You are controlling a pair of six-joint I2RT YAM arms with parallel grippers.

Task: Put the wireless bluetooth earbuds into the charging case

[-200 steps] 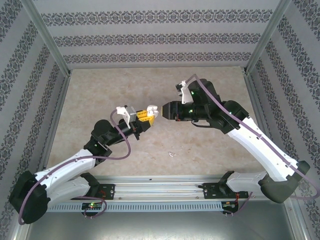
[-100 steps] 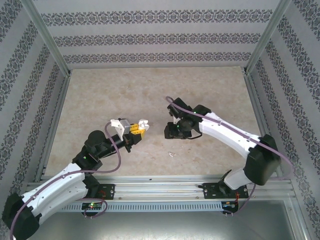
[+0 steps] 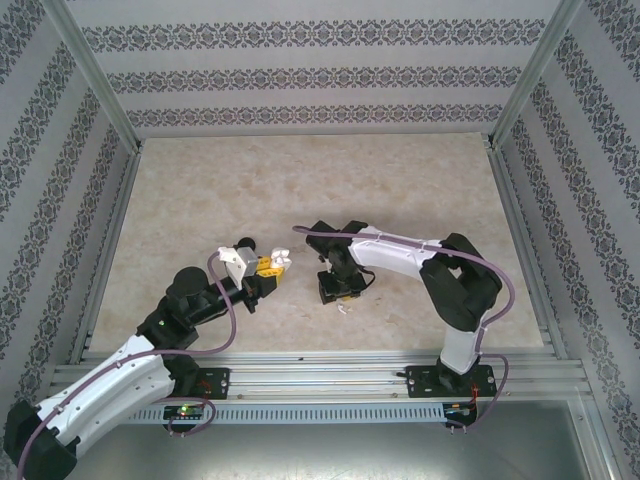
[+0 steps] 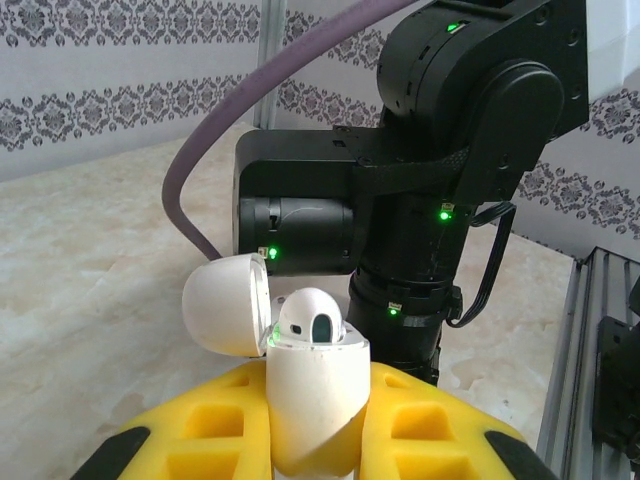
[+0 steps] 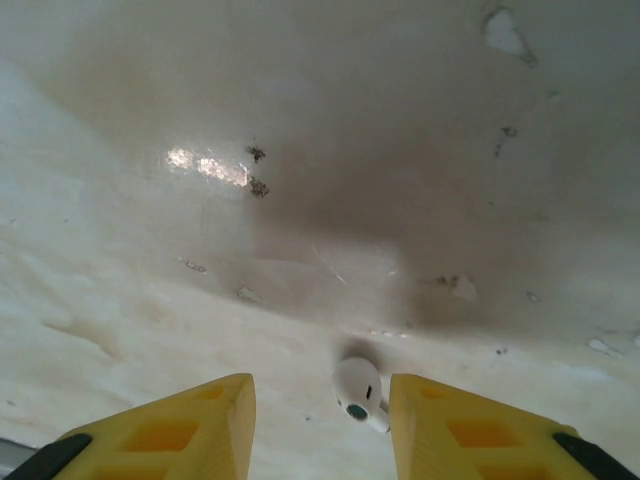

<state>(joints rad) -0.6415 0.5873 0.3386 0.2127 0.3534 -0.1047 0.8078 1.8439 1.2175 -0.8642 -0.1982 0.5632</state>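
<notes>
A loose white earbud (image 5: 360, 395) lies on the marbled surface (image 5: 300, 150), toward the near edge in the top view (image 3: 343, 307). The right end effector (image 5: 320, 392) points down over it with its yellow fingers (image 5: 190, 420) apart, one on each side of the bud and neither touching it. The bud sits closer to the right-hand finger in the wrist view. That straddle looks like the set-up for a pinch, though the bud is off-centre, so the grasp probably needs a small sideways correction first.

Just beside it, the left end effector (image 4: 312, 430) is clamped on the white charging case (image 4: 312, 400), gripping its lower body so the hinged lid (image 4: 228, 305) can hang open to one side. A seated earbud (image 4: 310, 322) already occupies the case, and a green light glows at the hinge. The case is held mouth-up and faces the right arm (image 4: 400, 230). It appears to be offered as a steady target, so that the loose bud can be lowered in from above.
</notes>
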